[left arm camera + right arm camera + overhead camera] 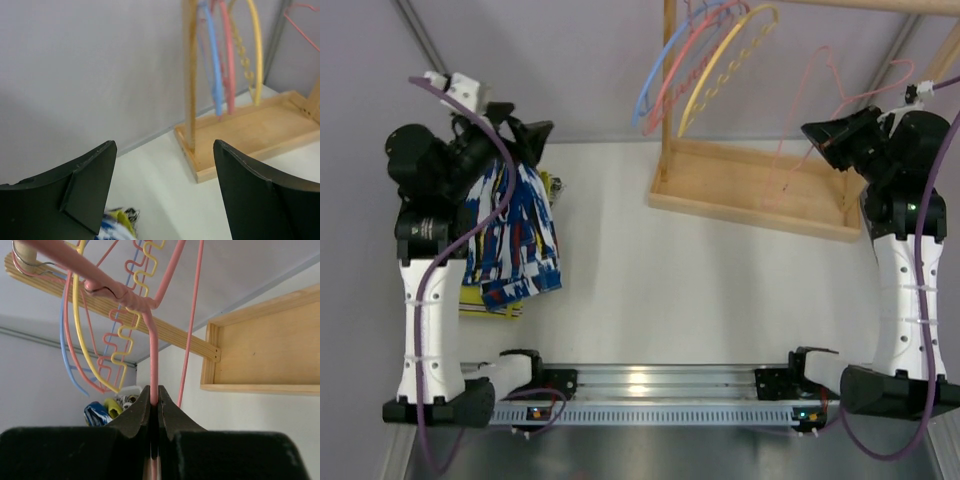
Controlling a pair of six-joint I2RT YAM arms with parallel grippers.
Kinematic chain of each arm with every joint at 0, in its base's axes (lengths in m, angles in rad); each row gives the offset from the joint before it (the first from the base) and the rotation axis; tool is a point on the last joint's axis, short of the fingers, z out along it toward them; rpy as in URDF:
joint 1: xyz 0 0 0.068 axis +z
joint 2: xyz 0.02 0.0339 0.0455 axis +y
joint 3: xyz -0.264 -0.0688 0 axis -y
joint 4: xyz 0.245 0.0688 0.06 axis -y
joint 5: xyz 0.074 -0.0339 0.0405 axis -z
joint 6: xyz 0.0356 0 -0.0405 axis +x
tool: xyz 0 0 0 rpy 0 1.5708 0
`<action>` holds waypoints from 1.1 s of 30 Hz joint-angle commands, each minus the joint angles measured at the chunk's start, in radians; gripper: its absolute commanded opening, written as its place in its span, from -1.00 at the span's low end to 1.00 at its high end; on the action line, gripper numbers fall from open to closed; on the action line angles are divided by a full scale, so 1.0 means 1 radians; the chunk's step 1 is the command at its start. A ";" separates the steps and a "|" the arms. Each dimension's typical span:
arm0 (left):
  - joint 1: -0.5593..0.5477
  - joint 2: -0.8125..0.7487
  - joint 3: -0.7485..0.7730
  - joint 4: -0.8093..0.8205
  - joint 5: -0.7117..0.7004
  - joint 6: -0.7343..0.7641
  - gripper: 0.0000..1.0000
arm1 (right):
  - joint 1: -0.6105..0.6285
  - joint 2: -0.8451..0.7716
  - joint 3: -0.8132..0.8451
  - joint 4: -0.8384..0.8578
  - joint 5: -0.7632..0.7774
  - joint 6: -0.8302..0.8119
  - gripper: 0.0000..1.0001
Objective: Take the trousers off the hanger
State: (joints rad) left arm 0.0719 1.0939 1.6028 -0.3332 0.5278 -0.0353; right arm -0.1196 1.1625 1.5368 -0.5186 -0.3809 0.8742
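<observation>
The blue trousers (515,235) with white and red patches lie bunched at the table's left, over a yellow folded garment (485,300); they are off the hanger. A corner of them shows in the left wrist view (111,227) and in the right wrist view (96,413). My left gripper (528,135) is high above their far end, open and empty (162,147). My right gripper (820,140) is shut on the thin pale-pink hanger (825,95), pinching its wire (154,352) between the fingertips (155,392) next to the wooden rack.
A wooden rack with a tray base (760,190) stands at the back centre-right. Blue, pink and yellow hangers (705,60) hang from its rail (170,332). The grey wall runs behind the table.
</observation>
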 commanded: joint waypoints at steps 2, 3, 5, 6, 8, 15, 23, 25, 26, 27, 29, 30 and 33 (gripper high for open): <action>-0.314 0.128 0.132 -0.088 -0.094 0.291 0.68 | 0.054 0.011 0.081 -0.020 0.097 -0.059 -1.00; -0.367 0.150 0.155 -0.119 -0.124 0.326 0.67 | 0.069 0.019 0.095 -0.033 0.106 -0.072 -1.00; -0.469 0.185 0.193 -0.122 -0.147 0.359 0.70 | 0.077 0.046 0.147 -0.044 0.129 -0.104 -1.00; -0.489 0.208 0.198 -0.122 -0.153 0.360 0.71 | 0.080 0.057 0.169 -0.053 0.141 -0.116 -1.00; -0.559 0.222 0.201 -0.121 -0.179 0.365 0.75 | 0.080 0.095 0.227 -0.064 0.163 -0.164 -1.00; -0.716 0.235 0.168 -0.121 -0.248 0.321 0.85 | 0.055 0.288 0.475 -0.158 0.132 -0.308 -1.00; -0.733 0.179 0.105 -0.119 -0.273 0.290 0.97 | -0.051 0.494 0.721 -0.198 0.070 -0.372 -1.00; -0.733 0.173 0.092 -0.121 -0.285 0.291 0.97 | -0.083 0.517 0.744 -0.193 0.063 -0.374 -1.00; -0.733 0.169 0.089 -0.119 -0.288 0.293 0.97 | -0.092 0.535 0.749 -0.192 0.062 -0.383 -1.00; -0.733 0.167 0.085 -0.119 -0.295 0.295 0.97 | -0.103 0.542 0.750 -0.192 0.065 -0.389 -1.00; -0.733 0.164 0.080 -0.119 -0.301 0.296 0.97 | -0.107 0.558 0.746 -0.192 0.066 -0.409 -1.00; -0.733 0.161 0.075 -0.119 -0.302 0.299 0.97 | -0.109 0.565 0.743 -0.193 0.068 -0.415 -1.00; -0.733 0.153 0.065 -0.119 -0.308 0.301 0.97 | -0.112 0.585 0.735 -0.202 0.051 -0.422 -1.00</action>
State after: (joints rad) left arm -0.6601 1.2774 1.6779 -0.4728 0.2394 0.2646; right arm -0.2302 1.7435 2.2280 -0.7174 -0.3012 0.4850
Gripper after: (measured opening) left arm 0.983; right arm 0.028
